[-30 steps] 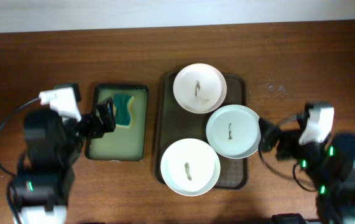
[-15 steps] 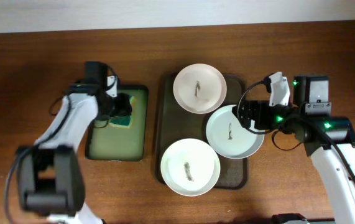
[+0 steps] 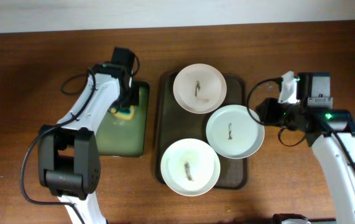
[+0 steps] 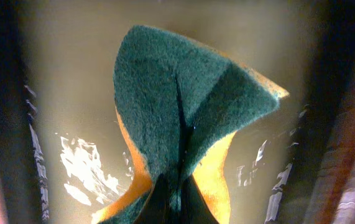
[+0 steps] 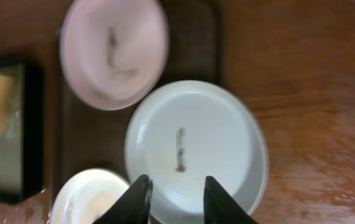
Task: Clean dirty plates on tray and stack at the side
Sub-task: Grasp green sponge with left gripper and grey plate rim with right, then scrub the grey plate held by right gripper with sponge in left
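Three dirty plates lie on the dark brown tray (image 3: pixel 166 118): a white one (image 3: pixel 200 88) at the back, a pale grey-green one (image 3: pixel 234 130) on the right, and a white one (image 3: pixel 190 167) at the front. Each carries a small dark smear. My left gripper (image 3: pixel 125 106) is shut on the green and yellow sponge (image 4: pixel 177 118), which folds upward between the jaws (image 4: pixel 177 208). My right gripper (image 5: pixel 176 199) hovers over the grey-green plate (image 5: pixel 196 149) near its right rim. Its jaws stand narrowly apart with nothing between them.
The sponge sits in a smaller green-lined tray (image 3: pixel 121 137) left of the brown tray, with wet patches on its floor (image 4: pixel 71 93). Bare wooden table (image 3: pixel 301 68) lies to the right of the brown tray and along the back.
My left gripper moved to the back of the small tray and closed on the sponge. The right arm swung in to the grey-green plate's right edge, and its jaws narrowed.
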`<action>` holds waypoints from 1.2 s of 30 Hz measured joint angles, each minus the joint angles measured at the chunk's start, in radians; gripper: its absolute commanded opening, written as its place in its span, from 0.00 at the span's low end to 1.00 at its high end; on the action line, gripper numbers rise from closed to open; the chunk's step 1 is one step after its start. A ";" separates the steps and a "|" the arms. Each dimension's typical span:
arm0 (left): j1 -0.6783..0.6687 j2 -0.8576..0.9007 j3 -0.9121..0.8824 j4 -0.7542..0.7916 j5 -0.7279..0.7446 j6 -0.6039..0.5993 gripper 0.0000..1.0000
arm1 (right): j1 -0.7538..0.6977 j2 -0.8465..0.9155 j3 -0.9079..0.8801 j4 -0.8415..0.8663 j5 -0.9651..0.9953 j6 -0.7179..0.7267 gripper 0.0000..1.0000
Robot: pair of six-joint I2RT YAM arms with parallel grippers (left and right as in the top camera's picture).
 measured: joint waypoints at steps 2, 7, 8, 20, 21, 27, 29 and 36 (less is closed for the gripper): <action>0.001 -0.005 0.136 -0.078 0.109 0.002 0.00 | -0.079 0.081 0.002 -0.002 0.019 -0.002 0.27; -0.030 -0.024 0.206 -0.091 0.385 0.002 0.00 | -0.136 0.280 0.002 -0.014 0.003 -0.123 0.28; -0.055 -0.024 0.206 -0.090 0.411 0.002 0.00 | -0.136 0.313 0.002 -0.011 0.011 -0.133 0.26; -0.460 0.096 0.206 0.068 0.484 -0.175 0.00 | -0.114 0.474 -0.001 0.010 -0.035 -0.150 0.04; -0.474 0.116 0.206 0.075 0.490 -0.208 0.00 | -0.114 0.474 -0.001 0.019 -0.031 -0.138 0.04; -0.523 0.267 0.206 0.232 0.593 -0.278 0.00 | -0.099 0.474 -0.002 0.023 -0.016 -0.117 0.04; -0.536 0.277 0.206 0.271 0.580 -0.286 0.00 | -0.076 0.474 -0.002 0.027 0.006 -0.116 0.04; -0.610 0.279 0.230 0.234 0.208 -0.264 0.00 | -0.029 0.474 -0.002 0.028 0.027 -0.097 0.04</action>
